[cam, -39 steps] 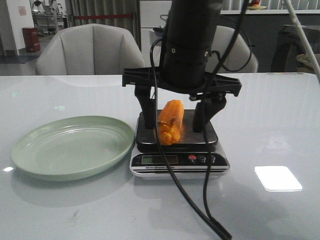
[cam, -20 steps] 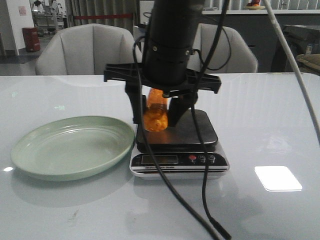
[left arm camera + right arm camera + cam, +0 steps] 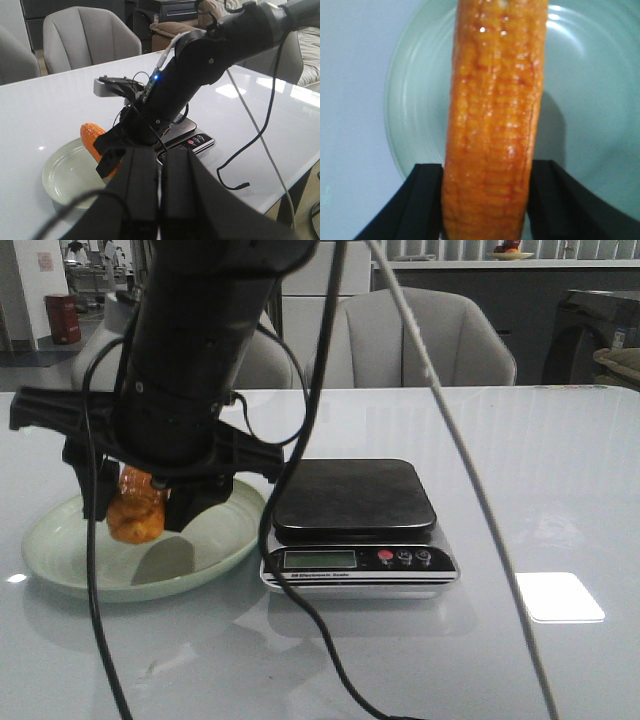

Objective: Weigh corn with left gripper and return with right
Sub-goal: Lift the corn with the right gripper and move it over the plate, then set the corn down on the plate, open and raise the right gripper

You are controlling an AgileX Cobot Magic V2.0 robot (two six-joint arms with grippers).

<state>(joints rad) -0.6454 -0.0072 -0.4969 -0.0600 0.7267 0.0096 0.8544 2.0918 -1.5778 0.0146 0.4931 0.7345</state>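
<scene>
The orange-yellow corn [image 3: 134, 516] hangs tilted just above the pale green plate [image 3: 60, 552], left of the scale [image 3: 352, 496]. My right gripper [image 3: 140, 502] is shut on it, one black finger on either side. In the right wrist view the corn [image 3: 492, 125] fills the middle between the fingers [image 3: 425, 200] of the right gripper [image 3: 487, 200], with the plate [image 3: 580, 100] below. My left gripper [image 3: 159, 156] is shut with nothing in it, held back and above the table. It looks down on the corn [image 3: 92, 137], the plate [image 3: 62, 175] and the scale [image 3: 196, 142].
The scale's black platform [image 3: 352, 490] is bare. The right arm [image 3: 195, 350] and its cables [image 3: 460, 460] cross the middle of the front view. Grey chairs [image 3: 430, 335] stand behind the white table [image 3: 540, 500].
My right gripper closed on the corn, lifted it off the scale's platform and carried it left over the green plate. The scale's platform is now bare.
</scene>
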